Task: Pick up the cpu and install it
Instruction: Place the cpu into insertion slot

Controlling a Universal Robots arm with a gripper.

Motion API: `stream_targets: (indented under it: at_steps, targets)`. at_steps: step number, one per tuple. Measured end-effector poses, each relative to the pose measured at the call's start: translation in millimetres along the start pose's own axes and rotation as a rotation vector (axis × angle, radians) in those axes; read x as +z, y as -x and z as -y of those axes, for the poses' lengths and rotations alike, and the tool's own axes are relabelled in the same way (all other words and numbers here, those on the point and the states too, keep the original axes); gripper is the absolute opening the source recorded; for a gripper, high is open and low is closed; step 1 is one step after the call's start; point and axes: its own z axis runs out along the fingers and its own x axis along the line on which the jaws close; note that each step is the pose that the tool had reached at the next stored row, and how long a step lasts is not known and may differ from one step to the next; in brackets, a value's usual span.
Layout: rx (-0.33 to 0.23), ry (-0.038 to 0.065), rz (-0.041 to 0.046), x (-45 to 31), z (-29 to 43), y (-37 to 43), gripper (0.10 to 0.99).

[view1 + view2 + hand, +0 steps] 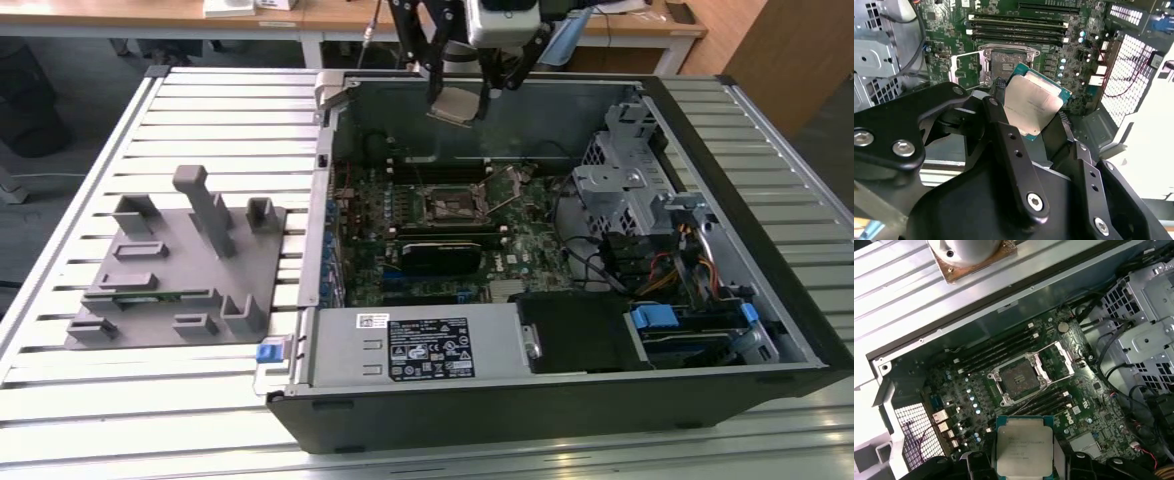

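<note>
The cpu [454,103] is a flat square chip with a silver-grey top, and my gripper [462,92] is shut on it. It hangs tilted above the rear part of the open computer case [561,400]. In both wrist views the black fingers clamp the cpu [1031,102] [1025,445] by two opposite edges. The motherboard socket [445,205] [1004,62] [1018,380] lies below with its metal load frame swung open, and nothing sits in it. The cpu is well above the socket and apart from it.
A grey plastic fixture [174,270] with upright blocks sits on the slatted table at the exterior view's left. Inside the case are a metal drive cage [627,190], cables [667,275] and a power supply [414,345]. Memory slots [999,350] flank the socket.
</note>
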Motion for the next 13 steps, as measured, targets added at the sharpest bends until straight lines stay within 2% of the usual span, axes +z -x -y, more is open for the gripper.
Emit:
stream_targets:
  at_steps: [13]
  targets:
    - [0.181,0.003,0.0175,2.3,-0.1,-0.1,0.541]
